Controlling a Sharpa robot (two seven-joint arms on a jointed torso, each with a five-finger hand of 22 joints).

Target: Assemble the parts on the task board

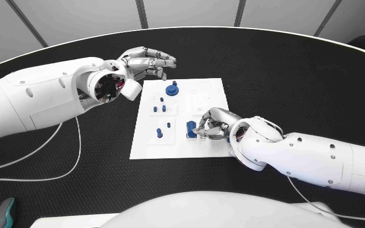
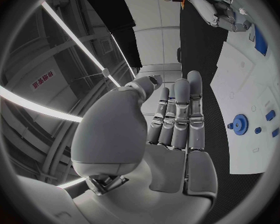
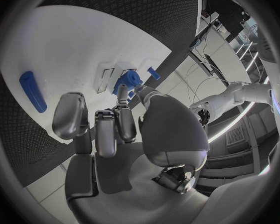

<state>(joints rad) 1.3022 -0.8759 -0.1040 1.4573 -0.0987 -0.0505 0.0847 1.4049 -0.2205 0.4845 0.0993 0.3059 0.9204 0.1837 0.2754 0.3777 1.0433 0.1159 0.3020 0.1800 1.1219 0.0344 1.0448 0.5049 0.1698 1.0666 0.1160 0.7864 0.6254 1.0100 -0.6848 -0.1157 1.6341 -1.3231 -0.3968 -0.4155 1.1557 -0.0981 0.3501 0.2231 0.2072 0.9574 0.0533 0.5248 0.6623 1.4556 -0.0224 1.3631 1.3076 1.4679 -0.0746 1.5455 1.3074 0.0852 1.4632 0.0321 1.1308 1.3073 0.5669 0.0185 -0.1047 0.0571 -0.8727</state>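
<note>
The white task board (image 1: 149, 146) lies mid-table. On it stand a blue gear-like part (image 1: 172, 88), several small blue pegs (image 1: 161, 100) and a blue block (image 1: 190, 127). My right hand (image 1: 213, 124) sits low over the board's near right part, just right of the block, with its fingers curled in. In the right wrist view its thumb and fingertips (image 3: 122, 92) meet near a small blue bit, and whether they pinch it is unclear. My left hand (image 1: 148, 62) hovers off the board's far left corner. Its fingers (image 2: 177, 119) are stretched out and hold nothing.
Black table (image 1: 289, 80) surrounds the board. A white cable (image 1: 68, 154) loops on the left side. Another blue piece (image 1: 159, 132) stands on the board's near left part. The left wrist view shows the gear (image 2: 241, 123) and the board (image 2: 252, 84) beside the left hand.
</note>
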